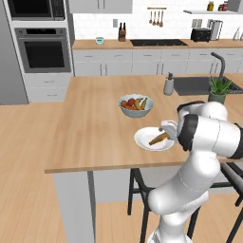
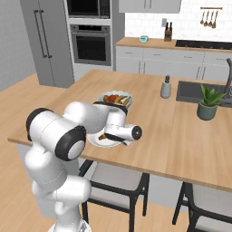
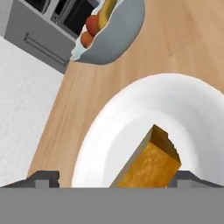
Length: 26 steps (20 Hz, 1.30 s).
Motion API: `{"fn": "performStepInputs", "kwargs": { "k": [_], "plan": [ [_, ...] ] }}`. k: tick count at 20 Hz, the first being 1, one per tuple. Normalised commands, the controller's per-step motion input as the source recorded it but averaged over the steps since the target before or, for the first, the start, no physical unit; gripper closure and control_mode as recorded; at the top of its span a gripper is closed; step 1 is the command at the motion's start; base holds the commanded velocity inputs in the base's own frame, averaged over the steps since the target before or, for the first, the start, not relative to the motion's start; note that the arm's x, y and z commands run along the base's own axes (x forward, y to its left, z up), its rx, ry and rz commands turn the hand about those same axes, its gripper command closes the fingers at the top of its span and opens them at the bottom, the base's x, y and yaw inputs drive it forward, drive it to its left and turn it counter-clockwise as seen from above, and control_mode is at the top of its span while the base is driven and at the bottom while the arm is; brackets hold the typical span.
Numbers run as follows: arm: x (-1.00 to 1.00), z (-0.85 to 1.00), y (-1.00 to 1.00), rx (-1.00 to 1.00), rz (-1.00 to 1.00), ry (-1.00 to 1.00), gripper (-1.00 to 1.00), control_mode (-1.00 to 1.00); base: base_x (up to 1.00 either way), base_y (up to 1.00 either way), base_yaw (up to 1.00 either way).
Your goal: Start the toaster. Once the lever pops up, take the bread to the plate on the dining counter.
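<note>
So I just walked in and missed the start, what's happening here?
The robot's hand is over the white plate on the dining counter, beside the fruit bowl. Its fingers stand apart either side of the toast slice, which is tilted over the plate. The toaster sits on the far wall counter.

Bread (image 3: 148,164): lower part cut off by bottom of hand view | plate (image 3: 131,113): right and lower rim run out of frame there | fruit bowl (image 3: 111,37): top cropped at upper edge | plate (image 2: 100,141): largely hidden behind arm at right base view's centre | toaster (image 1: 200,34): upper right, lever too small to tell
</note>
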Motion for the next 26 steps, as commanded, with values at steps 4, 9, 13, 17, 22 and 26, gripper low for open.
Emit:
{"fn": "performStepInputs", "kwargs": {
  "k": [4, 9, 13, 17, 22, 26],
  "plan": [
    [0.03, 0.09, -0.02, -0.02, -0.03, 0.43, -1.0, -1.0, 0.0, 0.0, 0.0],
    [0.07, 0.05, -0.04, -0.03, -0.08, 0.57, -1.0, -1.0, 0.0, 0.0, 0.0],
    [-0.24, 0.11, -0.31, 0.0, -0.12, 0.62, -1.0, -1.0, 0.0, 0.0, 0.0],
    [-0.59, 0.0, -0.38, -0.04, -0.18, 0.53, -1.0, -1.0, 0.0, 0.0, 0.0],
    [-0.97, 0.54, -0.04, 0.0, -0.06, 0.04, -1.0, -1.0, 0.0, 0.0, 0.0],
    [-1.0, 0.62, 0.18, -0.09, -0.01, -0.4, -1.0, -1.0, 0.0, 0.0, 0.0]
  ]
}}
